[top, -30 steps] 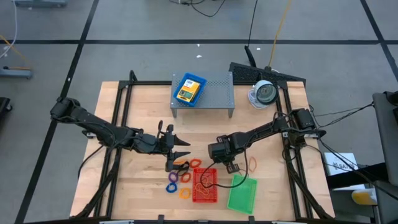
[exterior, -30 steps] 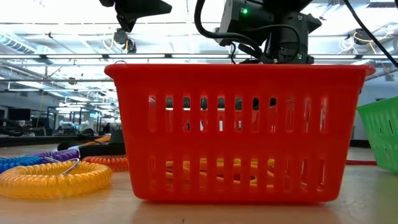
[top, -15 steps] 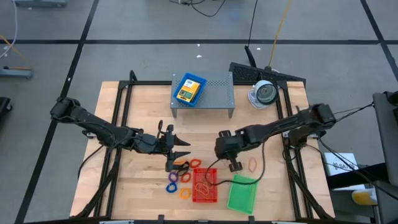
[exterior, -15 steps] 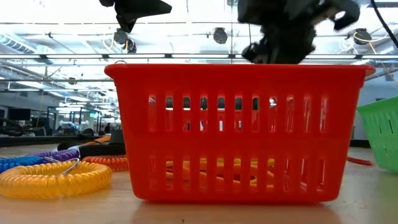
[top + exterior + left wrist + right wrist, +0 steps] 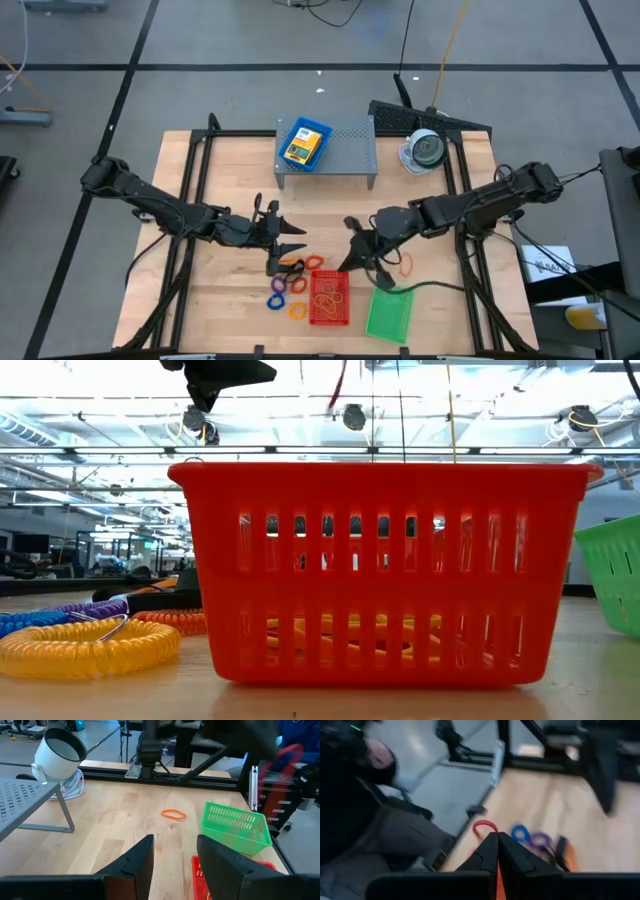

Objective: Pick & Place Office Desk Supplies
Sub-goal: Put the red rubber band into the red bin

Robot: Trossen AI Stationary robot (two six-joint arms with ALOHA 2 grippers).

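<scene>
arms: two, dark, jointed | cabling: black, along links | gripper fingers: dark, flat, tapered

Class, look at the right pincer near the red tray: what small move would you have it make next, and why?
Probably carry the right pincer, shut on a thin red band, a little further over the red tray and open it. It sits at the tray's far edge, not yet above the middle. The left pincer waits open nearby.

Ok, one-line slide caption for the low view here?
Table-level view: red mesh tray fills the frame, coiled rings lying left of it, green tray at right edge.
</scene>
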